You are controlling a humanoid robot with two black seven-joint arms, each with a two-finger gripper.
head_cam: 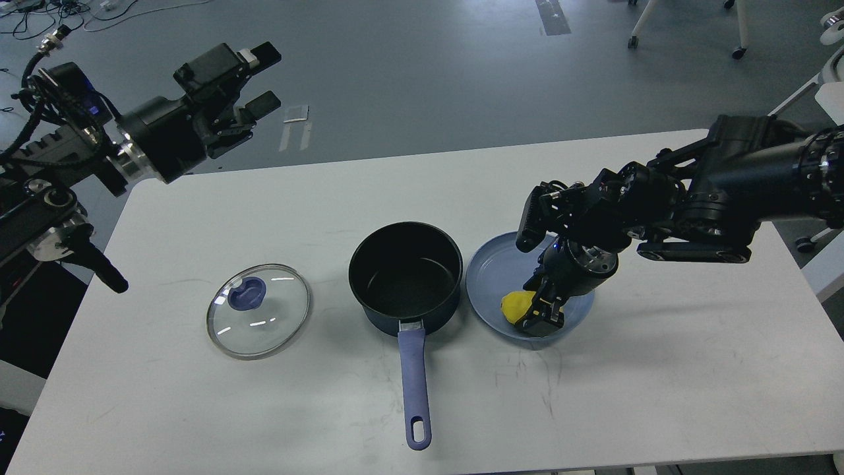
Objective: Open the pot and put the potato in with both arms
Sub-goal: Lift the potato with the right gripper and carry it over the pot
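Observation:
The dark navy pot [405, 274] stands open at the table's middle, its black inside empty and its blue-purple handle [415, 389] pointing toward me. Its glass lid [258, 310] with the blue knob lies flat on the table to the pot's left. The yellow potato [515, 305] lies in the shallow blue plate [491, 274] right of the pot. My right gripper [544, 315] is down on the potato's right side and hides part of it; its dark fingers straddle the potato, and I cannot tell whether they are clamped. My left gripper [262, 76] is open, empty and raised past the table's far left corner.
The white table [659, 369] ends close behind the plate's arm and at the front near the handle's tip. The plate nearly touches the pot's right wall. Chair legs [686, 26] and cables stand on the grey floor beyond the table.

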